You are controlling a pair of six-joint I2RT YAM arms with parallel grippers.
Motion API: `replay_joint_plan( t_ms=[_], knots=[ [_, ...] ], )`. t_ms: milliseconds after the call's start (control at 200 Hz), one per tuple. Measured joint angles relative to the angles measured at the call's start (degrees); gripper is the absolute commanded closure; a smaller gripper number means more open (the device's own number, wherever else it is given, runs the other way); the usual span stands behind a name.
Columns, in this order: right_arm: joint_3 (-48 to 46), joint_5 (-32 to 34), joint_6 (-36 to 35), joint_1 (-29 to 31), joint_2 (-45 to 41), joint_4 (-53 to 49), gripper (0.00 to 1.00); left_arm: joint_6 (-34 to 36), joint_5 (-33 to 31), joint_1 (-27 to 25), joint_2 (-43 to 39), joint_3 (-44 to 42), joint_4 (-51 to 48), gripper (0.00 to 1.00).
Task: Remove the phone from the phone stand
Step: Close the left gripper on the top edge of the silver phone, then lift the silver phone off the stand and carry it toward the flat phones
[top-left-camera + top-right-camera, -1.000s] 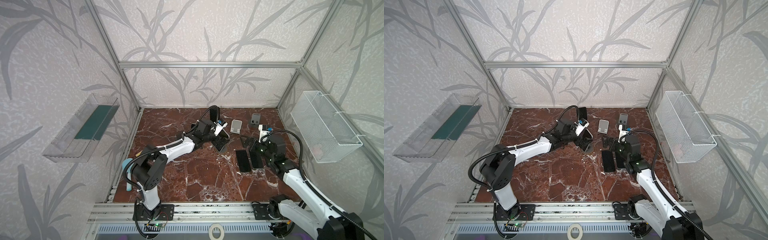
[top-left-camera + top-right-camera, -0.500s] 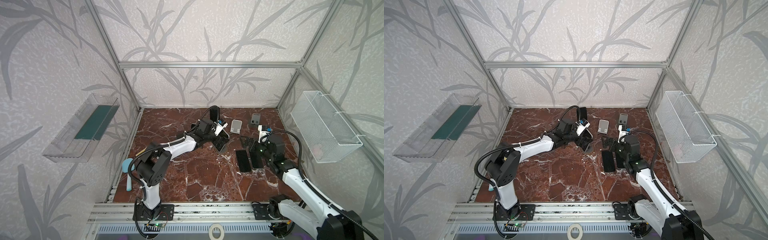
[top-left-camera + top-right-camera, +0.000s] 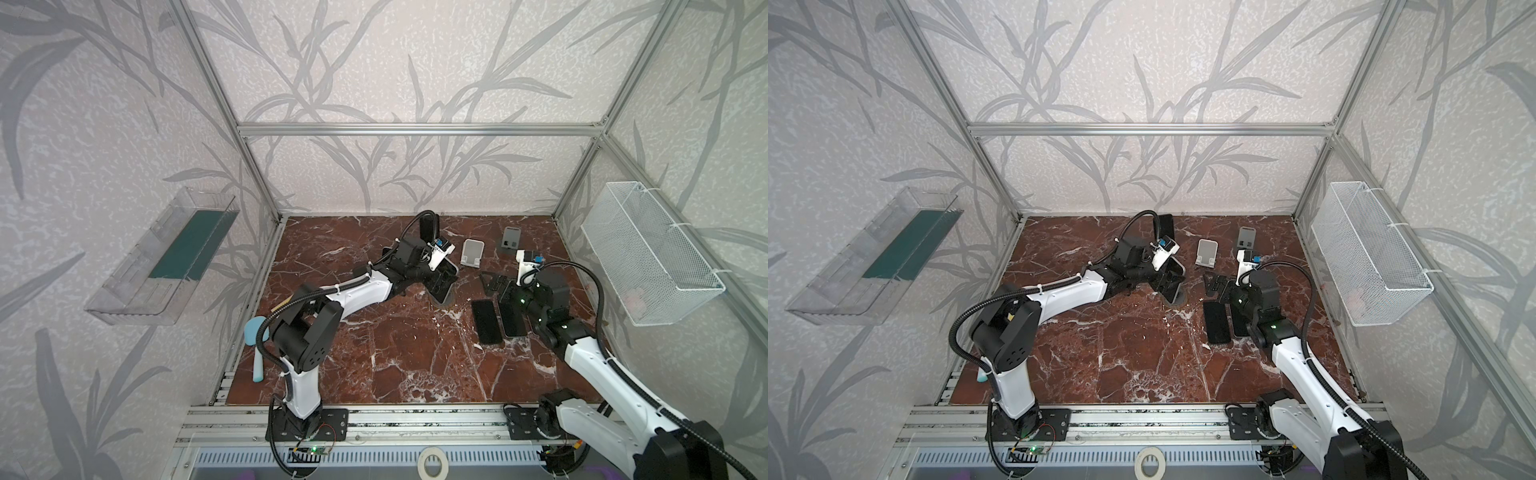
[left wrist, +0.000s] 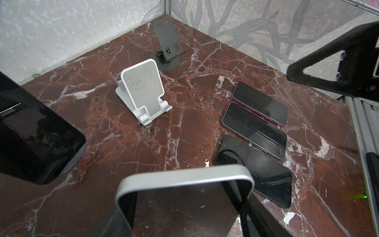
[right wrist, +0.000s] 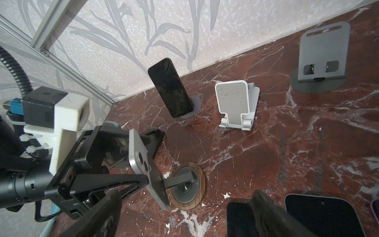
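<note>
**Top views:** The left gripper (image 3: 440, 284) is shown closed on a slim silver-backed phone (image 3: 449, 277). The phone is propped on a phone stand w/ round wood-rimmed base (image 3: 444, 300), near the ctr of the red-brown marble desk (image 3: 374, 353) and toward its rear edge. The right gripper (image 3: 493, 283) is held wide open and empty beside the stand, next to dark phones laid flat (image 3: 486, 316). The same layout is given in both top views.

**Left wrist view:** The phone's rounded silver top edge is framed btwn the gripper's dark fingers (image 4: 259, 222), which are pressed to both its sides. A white perforated folding stand (image 4: 143, 92) and a dark grey metal stand (image 4: 167, 41) are seen empty toward the rear edge. Three flat phones are counted here.

**Right wrist view:** The phone is seen seated on the stand's arm, w/ the base flat on the desk. The left gripper's fingers are set on the phone's opposite edges. A black phone leaning on a grey round-based stand (image 5: 170, 88) is seen by the rear edge. The right gripper's own fingers (image 5: 98, 215) are blurred, spread wide, w/ nothing held.
</note>
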Motion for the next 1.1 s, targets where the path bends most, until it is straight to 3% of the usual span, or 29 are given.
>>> replay_joint_plan(
  t_ms=[651, 851, 1101],
  knots=[
    [-0.5, 0.0, 0.1, 0.0, -1.1, 0.2, 0.03, -2.4, -4.7, -1.3, -9.5, -3.8, -1.0, 0.37],
    [-2.3, 0.7, 0.6, 0.0, -1.7, 0.9, 0.03, -5.3, -11.8, -3.8, -15.9, -7.9, -3.1, 0.39],
    [-2.6, 1.8, 1.2, 0.0, -3.3, 1.3, 0.03, -12.7, -25.9, -10.3, -22.3, -10.1, -8.7, 0.39]
  ],
)
